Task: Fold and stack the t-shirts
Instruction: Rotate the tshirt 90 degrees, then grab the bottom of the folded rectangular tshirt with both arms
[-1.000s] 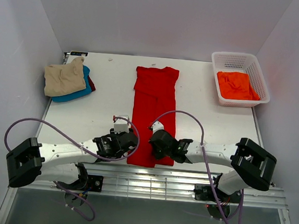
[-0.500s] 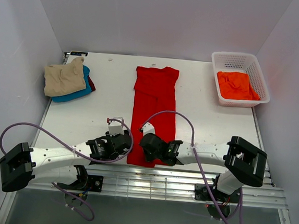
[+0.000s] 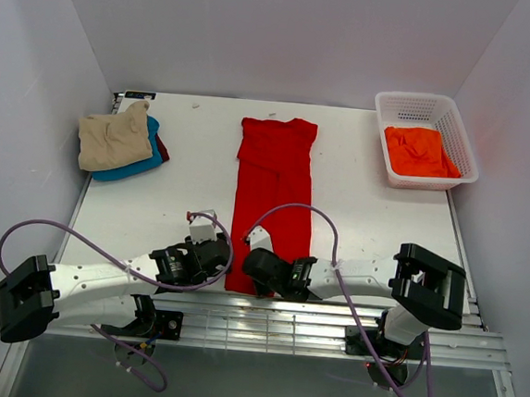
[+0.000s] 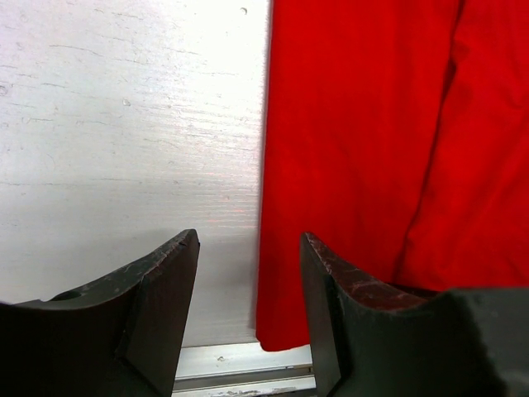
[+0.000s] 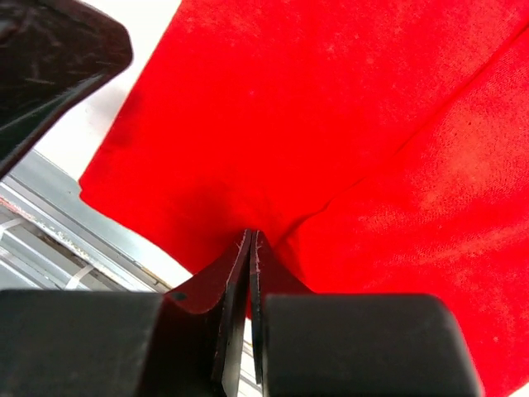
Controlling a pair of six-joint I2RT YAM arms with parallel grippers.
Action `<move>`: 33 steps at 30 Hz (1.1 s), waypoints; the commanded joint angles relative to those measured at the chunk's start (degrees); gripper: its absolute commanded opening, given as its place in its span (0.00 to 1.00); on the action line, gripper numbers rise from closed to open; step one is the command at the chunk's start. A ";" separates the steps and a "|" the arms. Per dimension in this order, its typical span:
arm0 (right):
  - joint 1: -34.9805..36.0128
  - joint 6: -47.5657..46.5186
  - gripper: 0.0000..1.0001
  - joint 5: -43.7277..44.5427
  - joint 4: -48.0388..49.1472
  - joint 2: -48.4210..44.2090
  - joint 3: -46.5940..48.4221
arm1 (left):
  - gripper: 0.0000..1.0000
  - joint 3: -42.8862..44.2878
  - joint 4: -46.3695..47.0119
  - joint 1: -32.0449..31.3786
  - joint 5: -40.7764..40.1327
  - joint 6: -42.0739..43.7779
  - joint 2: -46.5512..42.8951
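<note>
A bright red t-shirt (image 3: 274, 181) (image 4: 355, 124) (image 5: 331, 107) lies folded into a long strip down the middle of the table, hem at the near edge. My left gripper (image 3: 215, 261) (image 4: 250, 236) is open and low over the shirt's near left corner, one finger over bare table and the other over the cloth. My right gripper (image 3: 257, 267) (image 5: 250, 231) is shut. Its tips rest on the shirt by the hem, where a fold crease ends, and no cloth shows between them. A tan t-shirt (image 3: 112, 139) tops a teal one (image 3: 143, 165) and a dark red one (image 3: 162, 146) at the far left.
A white lattice basket (image 3: 429, 100) at the far right holds an orange t-shirt (image 3: 420, 149). The metal rail (image 3: 329, 317) of the table's near edge runs just on the near side of both grippers. Purple cables loop off both arms.
Both grippers have slid a little nearer the front edge; the right one has also moved left over the shirt's lower end. Neither gripper's opening changed.
</note>
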 commanded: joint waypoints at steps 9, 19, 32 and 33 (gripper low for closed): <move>4.44 3.99 0.40 14.56 -7.63 -10.77 1.42 | 0.65 -3.03 9.43 -0.01 7.48 4.30 -2.75; 4.44 16.03 0.63 19.92 -15.64 -17.54 -7.98 | 0.68 -7.78 15.25 -0.01 12.59 3.34 -1.53; 3.65 22.81 0.63 21.59 -15.64 -18.60 -14.75 | 0.67 -7.87 15.96 -0.19 14.09 2.90 -0.13; 3.56 22.98 0.63 21.59 -15.55 -18.69 -14.93 | 0.67 -7.78 15.95 -0.19 14.18 2.81 0.14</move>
